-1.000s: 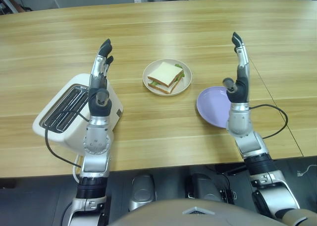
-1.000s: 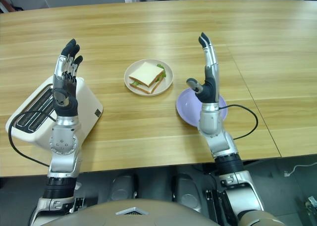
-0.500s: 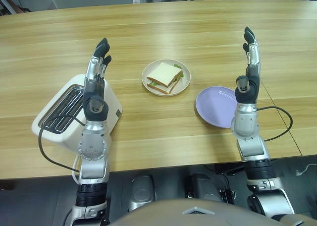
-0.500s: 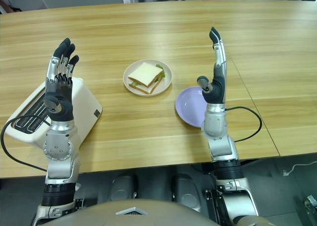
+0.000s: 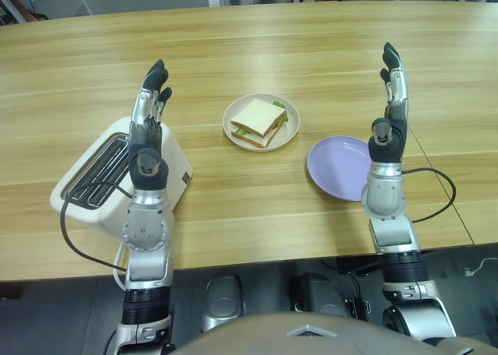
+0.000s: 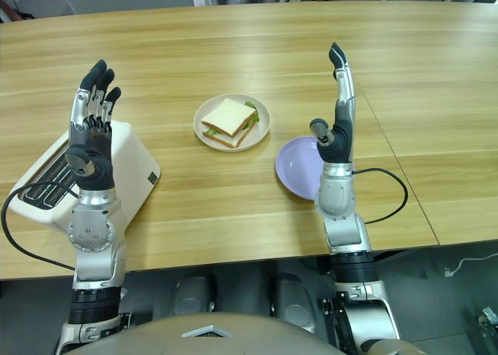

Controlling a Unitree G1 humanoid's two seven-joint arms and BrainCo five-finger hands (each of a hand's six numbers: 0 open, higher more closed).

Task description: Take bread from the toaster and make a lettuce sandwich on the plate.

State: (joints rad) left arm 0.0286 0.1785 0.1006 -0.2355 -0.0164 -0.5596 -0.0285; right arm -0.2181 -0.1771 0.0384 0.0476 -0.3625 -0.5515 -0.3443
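Observation:
A sandwich (image 5: 261,121) of two white bread slices with green lettuce between them lies on a cream plate (image 5: 289,136) at the table's middle. The cream toaster (image 5: 85,176) sits at the left with its slots dark. My left hand (image 5: 148,129) is raised upright in front of the toaster, fingers straight and holding nothing. Raised upright at the right, my right hand (image 5: 389,106) has its fingers extended and holds nothing, just right of a lilac plate (image 5: 336,166).
The lilac plate (image 6: 299,168) lies bare near the table's front edge. The toaster's white cord (image 5: 74,242) loops over the front edge at the left. A black cable (image 5: 436,191) runs from my right wrist across the wood. A seam (image 5: 416,141) crosses the tabletop at the right.
Over the last second my right hand moved right and rose, clearing the lilac plate. My left hand shifted slightly left. Both have been almost still in the last half second.

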